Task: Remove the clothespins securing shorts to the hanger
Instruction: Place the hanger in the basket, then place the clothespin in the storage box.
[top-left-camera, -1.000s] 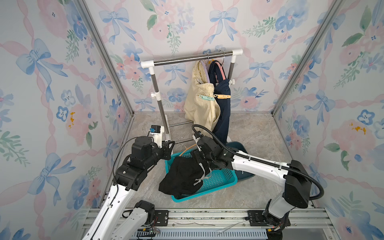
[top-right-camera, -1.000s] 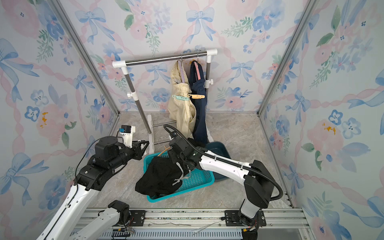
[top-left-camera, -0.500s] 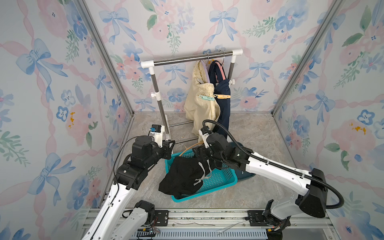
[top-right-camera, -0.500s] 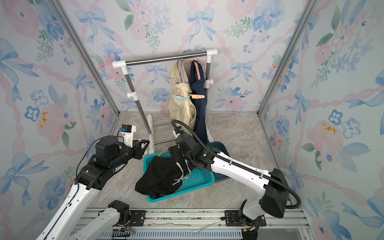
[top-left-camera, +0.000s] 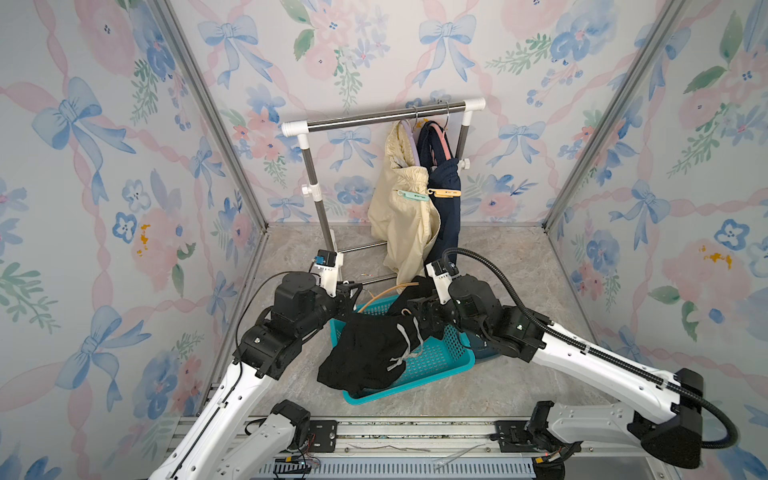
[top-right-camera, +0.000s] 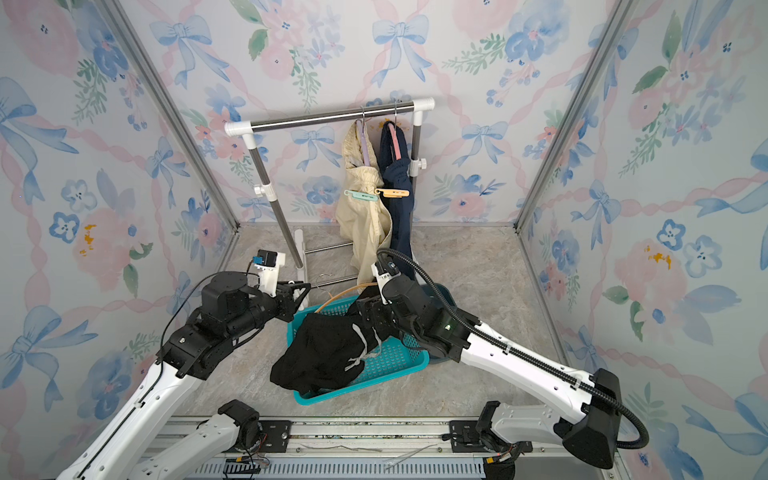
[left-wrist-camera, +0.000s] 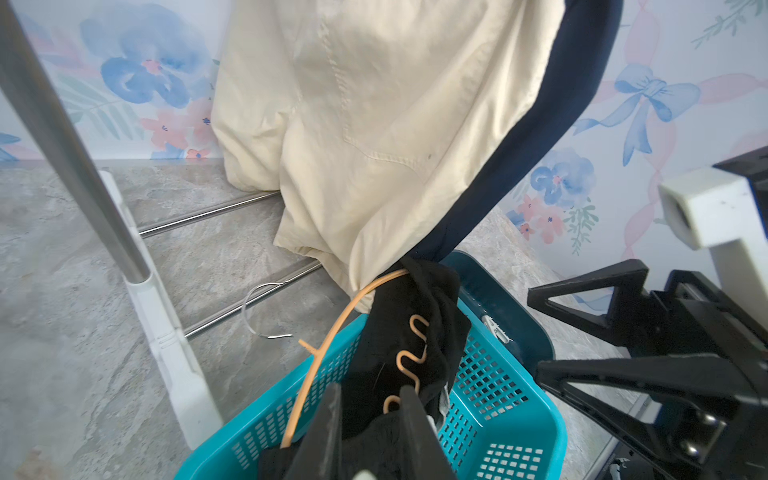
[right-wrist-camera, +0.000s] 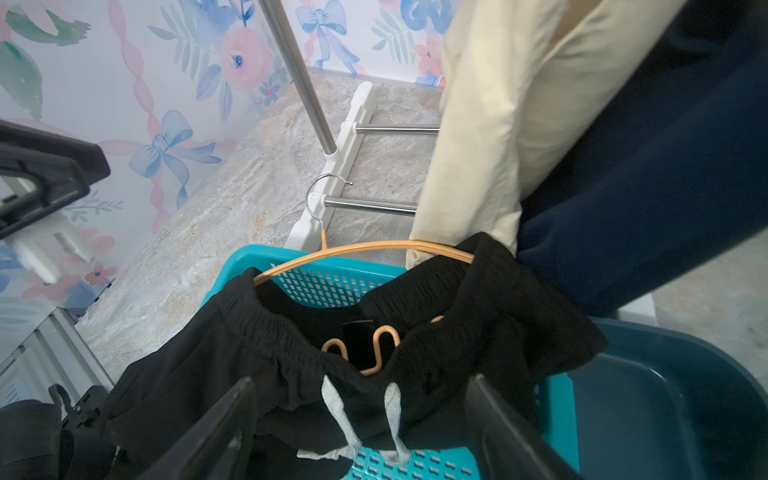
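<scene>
Two clothespins show on shorts: one mint clothespin (top-left-camera: 413, 195) on the cream shorts (top-left-camera: 405, 224) and one orange clothespin (top-left-camera: 444, 192) on the navy shorts (top-left-camera: 449, 224), both pairs hanging far right on the rail (top-left-camera: 374, 118). The black shorts (top-left-camera: 370, 353) lie in one basket (top-left-camera: 440, 362), near. The right gripper (right-wrist-camera: 361, 378) has its jaws released, spread wide at their waistband. The left gripper (left-wrist-camera: 369, 388) has its jaws narrowly apart; they grasp something, but what I cannot tell.

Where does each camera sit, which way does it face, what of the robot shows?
Top views: high above the robot's base, facing down toward rack, beige shorts, navy shorts, basket; left arm and right arm show.
Left wrist: low beside the basket, looking past its fingers at the black shorts on a hanger; the right hand shows.
Right wrist: over the basket, facing the same shorts past its spread fingers.
All share: hanger, basket, beige shorts.
</scene>
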